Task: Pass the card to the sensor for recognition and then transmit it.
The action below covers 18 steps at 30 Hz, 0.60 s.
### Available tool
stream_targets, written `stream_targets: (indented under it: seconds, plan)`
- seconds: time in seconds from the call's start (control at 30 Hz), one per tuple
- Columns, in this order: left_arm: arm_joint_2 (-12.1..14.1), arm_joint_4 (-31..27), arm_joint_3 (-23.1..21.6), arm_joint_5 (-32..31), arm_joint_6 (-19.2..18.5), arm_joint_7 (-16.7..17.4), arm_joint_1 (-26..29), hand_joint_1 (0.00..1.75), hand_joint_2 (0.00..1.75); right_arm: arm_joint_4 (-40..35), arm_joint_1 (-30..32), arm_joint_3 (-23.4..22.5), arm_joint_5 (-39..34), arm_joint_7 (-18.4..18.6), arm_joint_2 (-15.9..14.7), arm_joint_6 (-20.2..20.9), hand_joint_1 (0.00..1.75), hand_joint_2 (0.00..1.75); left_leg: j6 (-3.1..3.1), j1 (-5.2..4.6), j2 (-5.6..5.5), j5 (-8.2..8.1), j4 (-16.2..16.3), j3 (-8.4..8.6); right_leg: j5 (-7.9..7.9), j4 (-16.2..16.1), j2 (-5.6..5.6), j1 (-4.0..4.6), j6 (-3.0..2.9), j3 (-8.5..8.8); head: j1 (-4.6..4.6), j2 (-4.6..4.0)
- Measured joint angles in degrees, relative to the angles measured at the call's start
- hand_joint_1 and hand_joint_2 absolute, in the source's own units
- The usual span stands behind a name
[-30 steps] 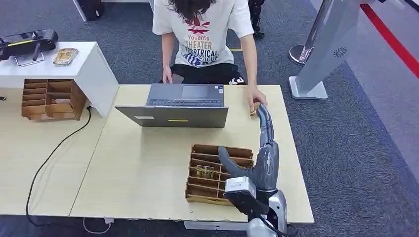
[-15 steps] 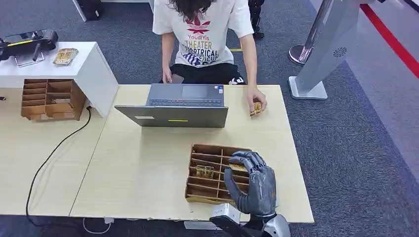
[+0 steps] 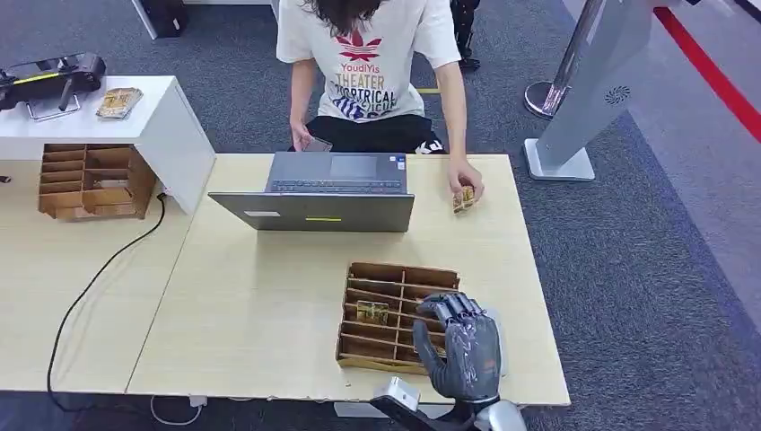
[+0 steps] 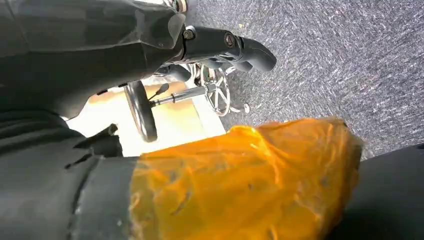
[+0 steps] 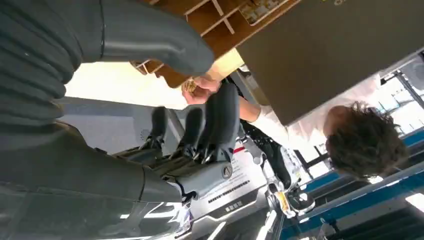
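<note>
The robot's right hand hovers empty, fingers loosely curled, over the wooden tray on the counter, while the card lies under a person's hand (handover apparently done; left hand's state unclear).

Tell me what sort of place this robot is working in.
Probably an office or lab demo area: grey carpet floor, a light wooden table with an open grey laptop, a seated person across it, and a brown wooden slotted card tray.
</note>
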Motion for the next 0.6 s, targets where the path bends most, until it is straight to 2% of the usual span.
stream_targets:
  seconds: [0.03,0.1,0.13,0.23,0.4,0.47,0.53,0.6]
  plan:
    - [0.0,0.0,0.0,0.0,0.0,0.0,0.0,0.0,0.0,0.3,-0.1,0.0,0.2,0.2,-0.1,-0.1,1.4,1.75,0.0,0.0,0.0,0.0,0.0,0.0,0.0,0.0,0.0,0.0,0.0,0.0,0.0,0.0]
    - [0.0,0.0,0.0,0.0,0.0,0.0,0.0,0.0,0.0,0.8,-0.1,0.0,0.5,0.6,-0.3,-0.2,1.29,1.75,0.0,0.0,0.0,0.0,0.0,0.0,0.0,0.0,0.0,0.0,0.0,0.0,0.0,0.0]
    - [0.0,0.0,0.0,0.0,0.0,0.0,0.0,0.0,0.0,1.1,-0.2,0.1,0.5,0.6,-0.5,-0.2,0.7,1.75,0.0,0.0,0.0,0.0,0.0,0.0,0.0,0.0,0.0,0.0,0.0,0.0,0.0,0.0]
    - [0.0,0.0,0.1,0.0,0.0,0.0,0.0,0.0,0.0,1.9,-0.5,0.1,1.0,1.2,-0.9,-0.5,0.56,1.75,0.0,0.0,0.0,0.0,0.0,0.0,0.0,0.0,0.0,0.0,0.0,0.0,0.0,0.0]
    - [0.0,0.0,0.1,-0.1,0.0,0.0,0.0,0.0,0.0,3.0,-0.5,0.1,3.2,3.0,-1.4,-0.9,0.65,1.75,0.0,0.0,0.0,0.0,0.0,0.0,0.0,0.0,0.0,0.0,0.0,0.0,0.0,0.0]
    - [0.0,0.0,0.1,-0.2,0.0,0.0,0.0,0.0,0.0,3.4,-0.6,0.1,4.0,3.6,-1.7,-1.3,0.79,1.75,0.0,0.0,0.0,0.0,0.0,0.0,0.0,0.0,0.0,0.0,0.0,0.0,0.0,0.0]
    - [0.0,0.0,0.1,-0.2,-0.1,0.1,0.0,0.0,0.0,3.8,-0.7,0.0,4.6,3.9,-1.9,-1.6,0.73,1.75,0.0,0.0,0.0,0.0,0.0,0.0,0.0,0.0,0.0,0.0,0.0,0.0,0.0,0.0]
    - [0.0,0.0,0.1,-0.3,-0.1,0.2,0.0,0.0,0.0,4.1,-0.8,0.0,5.0,4.2,-2.1,-1.7,0.77,1.75,0.0,0.0,0.0,0.0,0.0,0.0,0.0,0.0,0.0,0.0,0.0,0.0,0.0,0.0]
